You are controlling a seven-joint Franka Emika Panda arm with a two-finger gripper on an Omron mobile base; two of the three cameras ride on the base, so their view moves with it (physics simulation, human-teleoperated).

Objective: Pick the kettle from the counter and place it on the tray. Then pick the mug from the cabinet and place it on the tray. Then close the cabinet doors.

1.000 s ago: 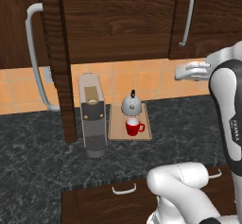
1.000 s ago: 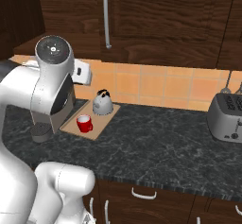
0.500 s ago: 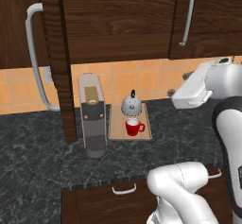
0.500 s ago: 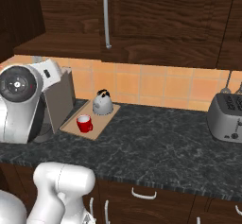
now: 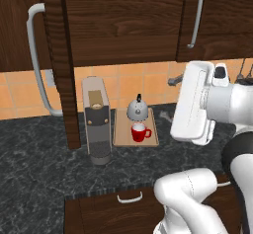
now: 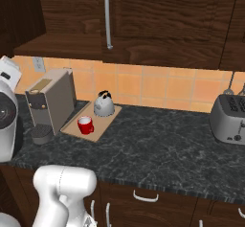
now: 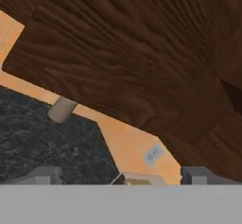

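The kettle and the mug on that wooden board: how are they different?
The kettle is a silver-grey dome with a black arched handle over its top; the mug is bright red, white inside, with a handle at its side. The kettle is closed on top, the mug open. The kettle stands at the back of the tray, near the wall; the mug sits in front of it. Both stand upright on the same tray.

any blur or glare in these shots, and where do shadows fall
Left base view: sharp, no glare; soft shadow under the dark brown wood-grain cabinet on the orange tile wall. Right base view: evenly lit. Hand view: soft, coarse wood grain close up.
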